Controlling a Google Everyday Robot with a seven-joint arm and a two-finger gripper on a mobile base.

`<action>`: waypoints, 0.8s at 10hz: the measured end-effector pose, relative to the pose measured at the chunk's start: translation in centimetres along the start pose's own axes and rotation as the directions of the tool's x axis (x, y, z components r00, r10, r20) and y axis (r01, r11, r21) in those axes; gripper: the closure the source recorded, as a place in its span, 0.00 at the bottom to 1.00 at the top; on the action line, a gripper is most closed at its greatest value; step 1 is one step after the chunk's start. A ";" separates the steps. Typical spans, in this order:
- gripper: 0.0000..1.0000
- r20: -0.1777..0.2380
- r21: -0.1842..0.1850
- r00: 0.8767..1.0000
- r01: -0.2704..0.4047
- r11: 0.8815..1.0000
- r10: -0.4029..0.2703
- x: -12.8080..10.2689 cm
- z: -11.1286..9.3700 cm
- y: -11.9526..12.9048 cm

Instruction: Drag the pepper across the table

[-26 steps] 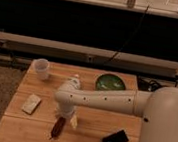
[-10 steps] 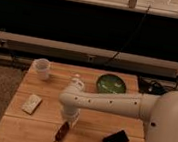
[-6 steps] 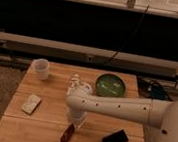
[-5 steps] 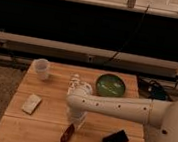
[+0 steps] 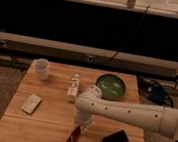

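Observation:
The pepper [image 5: 73,136] is a small dark-red chili lying on the light wooden table [image 5: 48,125] near the front edge, tilted with its tip toward the front left. My gripper [image 5: 81,127] hangs down from the white arm [image 5: 126,113] and sits right at the pepper's upper end, touching or almost touching it. The arm reaches in from the right and hides the table behind it.
A black block [image 5: 115,140] lies right of the pepper. A green bowl [image 5: 110,86] stands at the back right, a white cup [image 5: 42,68] at the back left, a white upright bottle [image 5: 73,87] in the middle, and a pale sponge [image 5: 31,103] at the left.
The pepper has slid right and slightly toward the front of the table, with the gripper following it. The arm has moved right.

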 end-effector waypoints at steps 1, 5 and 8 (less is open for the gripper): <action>1.00 0.003 0.000 1.000 -0.002 1.000 0.002 -0.1 0.0 0.0; 1.00 0.014 0.007 1.000 -0.022 1.000 0.022 0.7 0.0 1.1; 1.00 0.017 0.013 0.999 -0.031 0.999 0.031 1.1 0.0 1.7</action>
